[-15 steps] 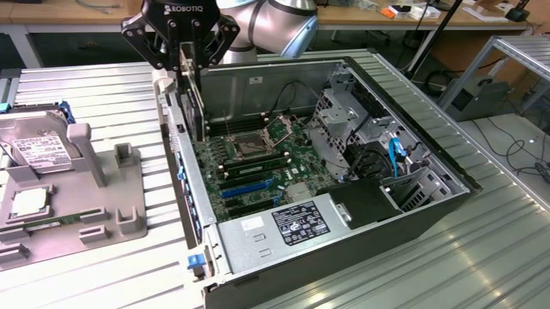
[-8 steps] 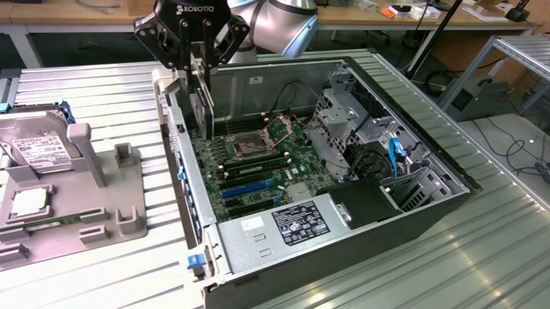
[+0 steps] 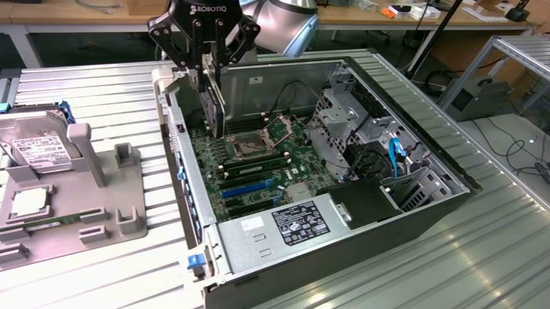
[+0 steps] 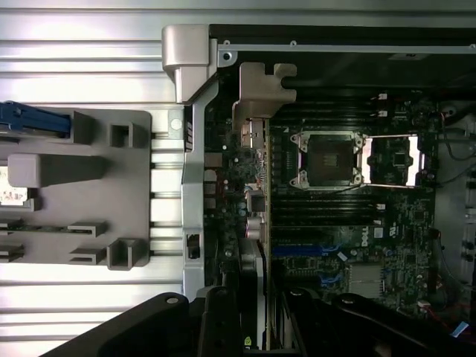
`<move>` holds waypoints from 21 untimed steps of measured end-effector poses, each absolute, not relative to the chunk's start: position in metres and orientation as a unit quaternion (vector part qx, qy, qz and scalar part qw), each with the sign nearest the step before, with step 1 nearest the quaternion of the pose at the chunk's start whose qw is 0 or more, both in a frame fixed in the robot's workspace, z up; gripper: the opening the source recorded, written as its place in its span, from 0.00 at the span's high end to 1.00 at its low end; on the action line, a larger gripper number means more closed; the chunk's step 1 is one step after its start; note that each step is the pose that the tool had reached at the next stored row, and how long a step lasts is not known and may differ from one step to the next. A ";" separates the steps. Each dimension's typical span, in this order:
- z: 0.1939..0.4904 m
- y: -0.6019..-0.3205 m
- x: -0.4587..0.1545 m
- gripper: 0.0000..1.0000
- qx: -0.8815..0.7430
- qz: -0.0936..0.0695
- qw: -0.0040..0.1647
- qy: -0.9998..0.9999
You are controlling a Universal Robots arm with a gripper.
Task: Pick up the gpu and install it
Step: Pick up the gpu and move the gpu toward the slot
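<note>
I am holding the gpu [image 3: 215, 111] in my tool [image 3: 208, 72], its fingers partly closed and pinching the card's upper edge. The card is hanging upright, its metal bracket [image 4: 262, 93] at the end away from my fingers. I judge this thin, vertical hold is keeping it clear of the case [image 3: 429, 161] walls. The card is hovering above the motherboard [image 3: 288, 151], at the far end by the exterior view's left wall, not seated in the blue slots [image 3: 247, 188] nearer by. I am counting one gpu, one case, one processor socket [image 3: 251, 145] and one hard drive [image 3: 38, 151] on the grey holder [image 3: 112, 212] on the desk [image 3: 94, 84].
</note>
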State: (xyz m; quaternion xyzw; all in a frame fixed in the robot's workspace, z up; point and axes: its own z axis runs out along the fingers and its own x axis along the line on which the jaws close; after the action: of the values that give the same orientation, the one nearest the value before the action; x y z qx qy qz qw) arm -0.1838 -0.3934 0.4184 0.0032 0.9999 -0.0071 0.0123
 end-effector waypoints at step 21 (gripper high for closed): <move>0.418 -0.393 -0.154 0.73 0.003 -0.007 0.012 1.000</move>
State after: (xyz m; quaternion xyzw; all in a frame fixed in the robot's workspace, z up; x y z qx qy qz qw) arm -0.1539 -0.3934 0.4183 0.0031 0.9999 -0.0071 0.0123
